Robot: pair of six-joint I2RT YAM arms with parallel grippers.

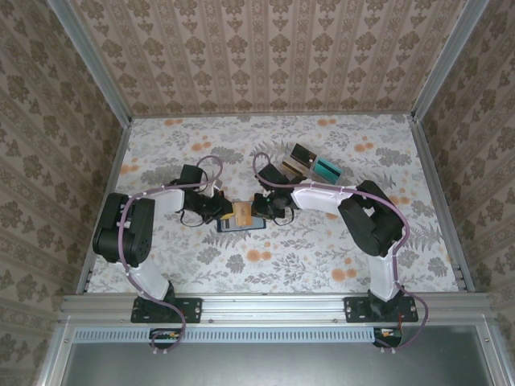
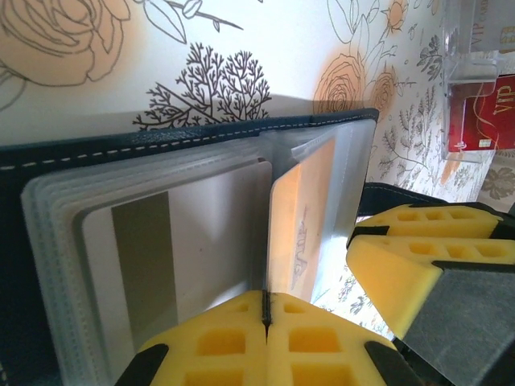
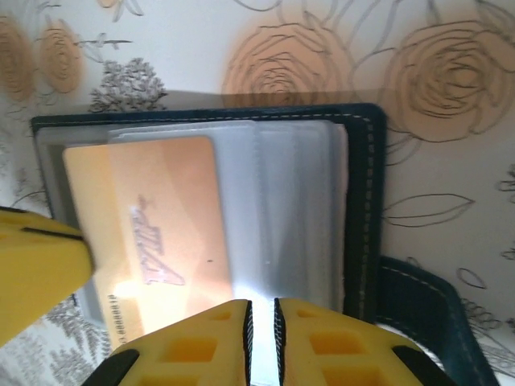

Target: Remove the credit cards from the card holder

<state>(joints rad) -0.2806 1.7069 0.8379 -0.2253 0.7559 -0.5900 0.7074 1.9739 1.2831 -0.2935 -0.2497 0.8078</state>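
Between both grippers, the navy card holder (image 3: 366,201) lies open, its clear sleeves (image 3: 294,201) fanned. Tightly closed, the left gripper (image 2: 265,322) pinches the tan-orange card (image 3: 153,233). Narrow jaws of the right gripper (image 3: 261,330) are still part open by a sleeve.

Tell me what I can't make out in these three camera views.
Top external: card holder partly covered by the left arm and right arm.
Left wrist: whether the left fingers pinch the tan-orange card or only its clear sleeve; seen edge-on.
Right wrist: card lettering blurred by glare; what lies between the right fingers, cut off by bottom edge.

Left pincer (image 1: 229,213), right pincer (image 1: 257,211) crowd card holder (image 1: 241,227); tray (image 1: 315,165) beyond.
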